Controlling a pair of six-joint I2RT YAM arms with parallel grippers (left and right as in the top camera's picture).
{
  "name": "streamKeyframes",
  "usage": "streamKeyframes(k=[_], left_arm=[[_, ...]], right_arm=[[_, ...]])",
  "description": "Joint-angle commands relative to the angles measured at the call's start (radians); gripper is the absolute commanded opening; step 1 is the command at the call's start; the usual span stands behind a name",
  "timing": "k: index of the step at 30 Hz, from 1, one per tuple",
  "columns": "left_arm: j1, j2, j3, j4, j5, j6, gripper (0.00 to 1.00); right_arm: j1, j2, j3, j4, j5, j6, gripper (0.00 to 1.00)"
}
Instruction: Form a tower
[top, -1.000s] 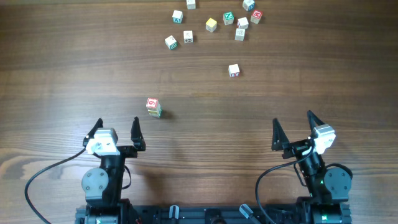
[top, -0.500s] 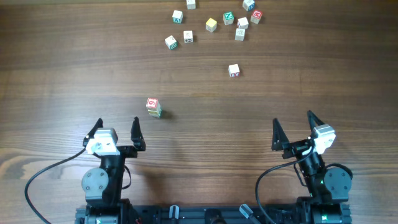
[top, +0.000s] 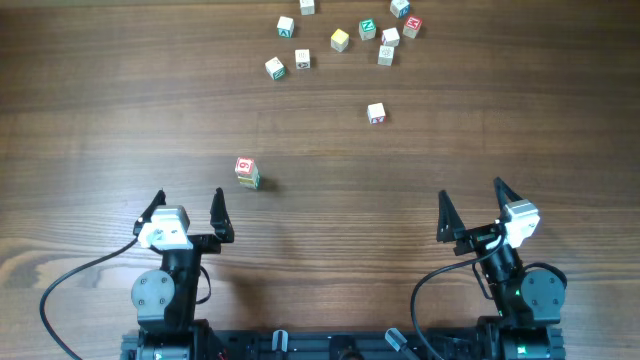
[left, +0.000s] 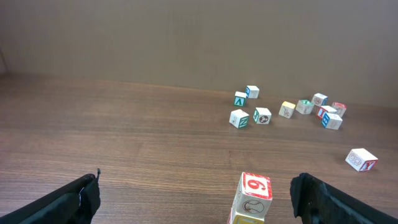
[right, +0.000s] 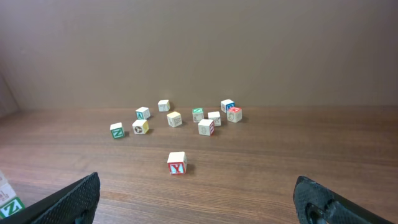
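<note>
1. Wood-grain table (top: 100, 100) carried the tower (top: 247, 172), a short stack with a red-bordered top face. It stood just ahead of the left gripper (top: 190, 196) and slightly to its right.
2. The step in hand looked like a pause between placements: the stack was short and neither arm held anything.
3. The next move would call for fetching another cube. The lone cube (top: 376, 113) lay nearest, between the tower and the far cluster (top: 340, 39), probably best reached by the right arm.
4. That would need a square grip on the cube's sides and a level set-down, since the narrow stack could topple.
5. Both arms sat tucked in at the near edge, wrists raised and pointing out across the table.
6. The left jaws stood wide apart and empty. The right gripper (top: 470, 190) likewise gaped with nothing between its fingers.
</note>
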Motion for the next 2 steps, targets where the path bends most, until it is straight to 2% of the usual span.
streamKeyframes(k=[1, 2], left_arm=[[-0.006, -0.009, -0.012, 0.003, -0.014, -0.013, 1.0], [-0.006, -0.009, -0.012, 0.003, -0.014, -0.013, 1.0]], right_arm=[[-0.005, -0.009, -0.001, 0.005, 0.013, 0.013, 1.0], [-0.005, -0.009, -0.001, 0.005, 0.013, 0.013, 1.0]])
